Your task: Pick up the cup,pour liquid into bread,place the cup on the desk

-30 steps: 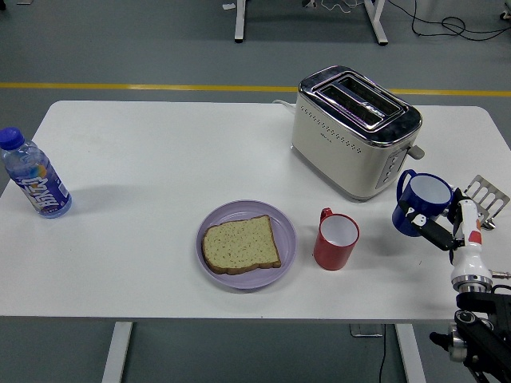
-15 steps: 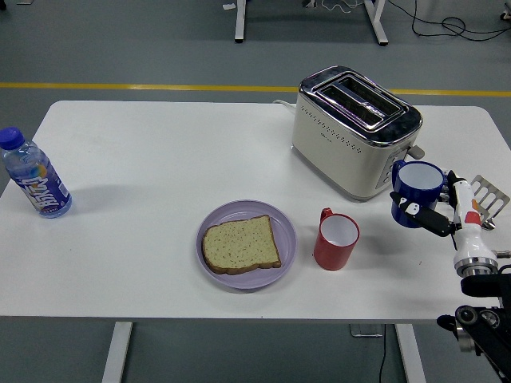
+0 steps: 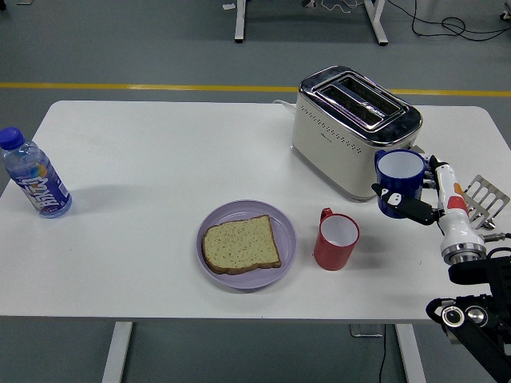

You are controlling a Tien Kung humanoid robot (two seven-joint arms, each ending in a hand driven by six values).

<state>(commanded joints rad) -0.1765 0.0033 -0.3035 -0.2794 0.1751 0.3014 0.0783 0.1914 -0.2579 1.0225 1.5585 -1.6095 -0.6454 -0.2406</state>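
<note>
My right hand [image 3: 415, 195] is shut on a blue cup [image 3: 398, 180] and holds it upright above the table, just right of the toaster's front corner. The cup's white inside shows. A slice of bread [image 3: 240, 244] lies on a purple plate [image 3: 285, 222] at the middle front, well to the left of the blue cup. Between the plate and my hand stands a red cup [image 3: 336, 239] with a white inside, upright on the table. My left arm is out of the picture.
A cream and chrome toaster [image 3: 351, 132] stands at the back right. A plastic water bottle [image 3: 34, 176] with a blue cap is at the far left edge. A metal spatula head [image 3: 482, 195] lies at the right edge behind my hand.
My right hand has carried the blue cup up and to the left, from near the spatula to beside the toaster's front corner. Nothing else has moved.
</note>
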